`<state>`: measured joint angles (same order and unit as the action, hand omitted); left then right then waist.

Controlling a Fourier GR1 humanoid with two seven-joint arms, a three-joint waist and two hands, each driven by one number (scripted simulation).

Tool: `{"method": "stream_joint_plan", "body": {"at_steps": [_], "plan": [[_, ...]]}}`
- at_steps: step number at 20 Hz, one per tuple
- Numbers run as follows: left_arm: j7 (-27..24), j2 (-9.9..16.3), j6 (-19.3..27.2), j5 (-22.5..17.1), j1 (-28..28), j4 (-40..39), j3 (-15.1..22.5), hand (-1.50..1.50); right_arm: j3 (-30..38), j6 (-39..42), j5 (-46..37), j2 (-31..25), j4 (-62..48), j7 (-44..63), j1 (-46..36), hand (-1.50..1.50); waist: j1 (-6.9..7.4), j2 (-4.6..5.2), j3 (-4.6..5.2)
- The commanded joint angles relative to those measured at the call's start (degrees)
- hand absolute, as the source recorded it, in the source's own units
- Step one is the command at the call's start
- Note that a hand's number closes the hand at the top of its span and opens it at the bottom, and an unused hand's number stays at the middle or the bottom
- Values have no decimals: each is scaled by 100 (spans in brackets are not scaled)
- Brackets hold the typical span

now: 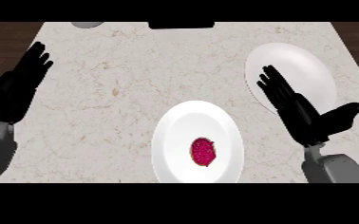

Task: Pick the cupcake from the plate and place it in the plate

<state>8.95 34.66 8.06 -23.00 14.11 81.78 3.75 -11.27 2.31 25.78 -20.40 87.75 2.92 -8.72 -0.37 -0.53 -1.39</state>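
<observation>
With your right hand (298, 107) spread flat over the far plate (308, 61) at right and your left hand (24, 78) resting open at left, the cupcake (203, 152) on the lower-centre plate (175, 137) looks light and crushable, so take its sides.

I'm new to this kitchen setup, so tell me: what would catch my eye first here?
The pink cupcake on the near white plate at bottom centre stands out. The open right hand hangs over the edge of the second plate at upper right. The left hand rests open at the left edge.
</observation>
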Motion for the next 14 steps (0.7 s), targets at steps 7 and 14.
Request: {"method": "stream_joint_plan", "body": {"at_steps": [7,14], "plan": [[280,-896,219,7,-880,-237,652,0,542,-1000,-2483,-2051,342,57,-208,150,-250,45,391],[-135,-1852,663,397,-1510,-48,1366,0,448,-3897,-3179,245,1814,-676,1238,-150,-114,1,144]]}}
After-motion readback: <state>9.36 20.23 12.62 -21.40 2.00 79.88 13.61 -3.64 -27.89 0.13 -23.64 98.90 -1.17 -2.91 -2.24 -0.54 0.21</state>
